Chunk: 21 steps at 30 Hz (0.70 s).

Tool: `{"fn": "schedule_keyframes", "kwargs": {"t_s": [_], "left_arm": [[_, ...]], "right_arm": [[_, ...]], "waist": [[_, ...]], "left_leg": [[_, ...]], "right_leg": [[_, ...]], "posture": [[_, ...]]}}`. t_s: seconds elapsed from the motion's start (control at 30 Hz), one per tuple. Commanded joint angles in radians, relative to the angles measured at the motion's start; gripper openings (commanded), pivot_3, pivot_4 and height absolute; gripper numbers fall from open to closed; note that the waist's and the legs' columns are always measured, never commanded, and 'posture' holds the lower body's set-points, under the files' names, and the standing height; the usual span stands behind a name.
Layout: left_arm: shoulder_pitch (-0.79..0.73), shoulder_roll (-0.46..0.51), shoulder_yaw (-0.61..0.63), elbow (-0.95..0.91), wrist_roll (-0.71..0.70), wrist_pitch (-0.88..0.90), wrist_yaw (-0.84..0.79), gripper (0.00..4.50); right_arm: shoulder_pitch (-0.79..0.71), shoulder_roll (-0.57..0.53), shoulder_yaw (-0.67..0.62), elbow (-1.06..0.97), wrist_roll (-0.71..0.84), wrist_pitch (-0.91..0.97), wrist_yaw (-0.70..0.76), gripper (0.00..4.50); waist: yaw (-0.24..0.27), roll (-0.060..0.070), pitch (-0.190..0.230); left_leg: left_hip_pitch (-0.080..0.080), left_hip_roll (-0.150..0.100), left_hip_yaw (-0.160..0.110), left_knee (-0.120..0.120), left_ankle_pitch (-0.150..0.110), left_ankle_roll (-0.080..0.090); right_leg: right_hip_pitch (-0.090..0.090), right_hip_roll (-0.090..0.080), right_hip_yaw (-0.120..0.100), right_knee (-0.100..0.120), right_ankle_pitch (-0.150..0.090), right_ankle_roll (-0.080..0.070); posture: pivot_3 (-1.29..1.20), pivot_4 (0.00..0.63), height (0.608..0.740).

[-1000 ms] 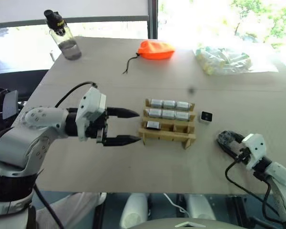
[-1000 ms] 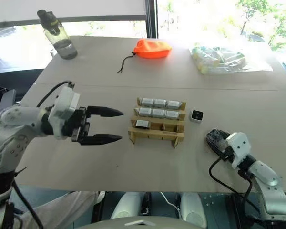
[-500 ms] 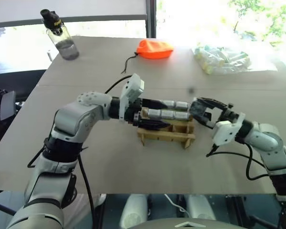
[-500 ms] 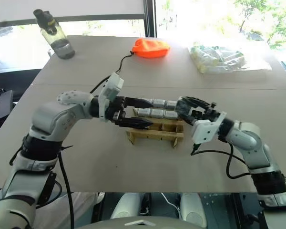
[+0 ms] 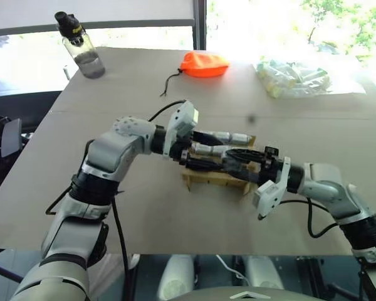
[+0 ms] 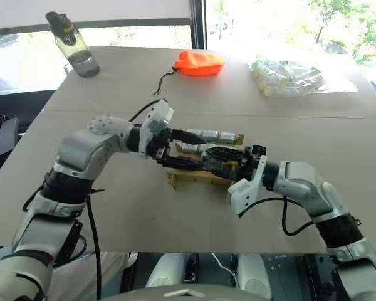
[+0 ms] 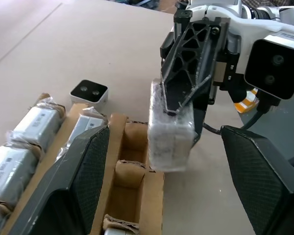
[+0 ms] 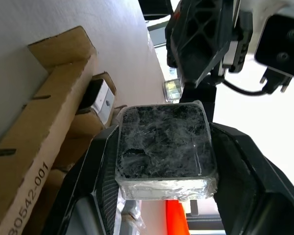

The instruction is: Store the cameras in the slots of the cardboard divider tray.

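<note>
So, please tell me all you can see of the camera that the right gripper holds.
The camera is a small pale grey block with rounded corners, wrapped in crinkled clear film. Its black square lens face looks toward the right wrist. The right gripper is shut on it from two sides, holding it above the tray's end slots, between the left gripper's open fingers.

right gripper [image 7: 174, 105] over tray [image 7: 118, 128] (gripping camera [image 7: 170, 138])

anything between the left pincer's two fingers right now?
Yes. In the left wrist view the right pincer, shut on a wrapped camera, sits between them, over the cardboard divider tray.
</note>
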Motion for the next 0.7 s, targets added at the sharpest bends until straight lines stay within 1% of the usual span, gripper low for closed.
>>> {"fn": "schedule_keyframes", "kwargs": {"t_s": [0.03, 0.3, 0.37, 0.4, 0.43, 0.47, 0.5, 0.57, 0.6, 0.7], "left_arm": [[-0.041, -0.022, -0.010, 0.002, 0.021, -0.027, -0.016, 3.74], [-0.048, -0.041, -0.017, 0.029, 0.049, -0.051, -0.033, 3.74], [-0.045, -0.041, -0.016, 0.028, 0.053, -0.052, -0.041, 3.22], [-0.046, -0.042, -0.015, 0.030, 0.055, -0.052, -0.043, 3.09], [-0.047, -0.043, -0.013, 0.033, 0.056, -0.053, -0.044, 2.78], [-0.049, -0.046, -0.011, 0.038, 0.058, -0.054, -0.043, 2.17], [-0.050, -0.048, -0.011, 0.042, 0.060, -0.055, -0.043, 1.95], [-0.050, -0.050, -0.010, 0.047, 0.063, -0.057, -0.044, 1.01], [-0.050, -0.051, -0.011, 0.048, 0.064, -0.058, -0.046, 0.70], [-0.047, -0.054, -0.015, 0.046, 0.068, -0.061, -0.050, 0.72]], "right_arm": [[-0.023, -0.001, 0.001, -0.012, -0.010, -0.008, -0.029, 1.99], [-0.031, -0.002, 0.003, -0.013, -0.035, 0.009, -0.050, 1.99], [-0.028, 0.002, 0.006, -0.020, -0.036, 0.018, -0.054, 1.99], [-0.027, 0.005, 0.006, -0.024, -0.034, 0.024, -0.055, 1.99], [-0.026, 0.005, 0.007, -0.027, -0.033, 0.029, -0.056, 1.99], [-0.026, 0.005, 0.008, -0.029, -0.033, 0.030, -0.056, 1.99], [-0.026, 0.003, 0.010, -0.028, -0.036, 0.027, -0.058, 1.99], [-0.027, 0.000, 0.014, -0.026, -0.040, 0.024, -0.061, 1.99], [-0.027, -0.003, 0.015, -0.025, -0.041, 0.023, -0.062, 1.99], [-0.030, -0.004, 0.014, -0.025, -0.039, 0.026, -0.063, 1.99]], "waist": [[0.000, 0.000, 0.000], [-0.002, 0.000, 0.000], [-0.002, 0.000, 0.000], [-0.002, 0.000, 0.000], [-0.002, 0.000, 0.000], [-0.002, 0.000, 0.000], [-0.002, 0.000, 0.000], [-0.002, 0.000, 0.000], [-0.002, 0.000, 0.000], [-0.001, 0.000, 0.000]], "left_leg": [[0.000, 0.000, 0.000, 0.000, 0.000, 0.000], [0.000, 0.000, 0.000, 0.000, 0.000, 0.000], [0.000, 0.000, 0.000, 0.000, 0.000, 0.000], [0.000, 0.000, 0.000, 0.000, 0.000, 0.000], [0.000, 0.000, 0.000, 0.000, 0.000, 0.000], [0.000, 0.000, 0.000, 0.000, 0.000, 0.000], [0.000, 0.000, 0.000, 0.000, 0.000, 0.000], [0.000, 0.000, 0.000, 0.000, 0.000, 0.000], [0.000, 0.000, 0.000, 0.000, 0.000, 0.000], [0.000, 0.000, 0.000, 0.000, 0.000, 0.000]], "right_leg": [[0.000, 0.000, 0.000, 0.000, 0.000, 0.000], [-0.001, 0.000, 0.000, 0.000, 0.000, 0.000], [-0.001, 0.000, 0.000, 0.000, 0.000, 0.000], [-0.001, 0.000, 0.000, 0.000, 0.000, 0.000], [-0.001, 0.000, 0.000, 0.000, 0.000, 0.000], [-0.001, 0.000, 0.000, 0.000, 0.000, 0.000], [-0.001, 0.000, 0.000, 0.000, 0.000, 0.000], [-0.001, 0.000, 0.000, 0.000, 0.000, 0.000], [-0.001, 0.000, 0.000, 0.000, 0.000, 0.000], [-0.001, 0.000, 0.000, 0.000, 0.000, 0.000]], "posture": [[0.00, 0.150, 0.726], [0.00, 0.150, 0.726], [0.00, 0.150, 0.726], [0.00, 0.150, 0.726], [0.00, 0.150, 0.726], [0.00, 0.150, 0.726], [0.00, 0.150, 0.726], [0.00, 0.150, 0.726], [0.00, 0.150, 0.726], [0.00, 0.150, 0.726]]}}
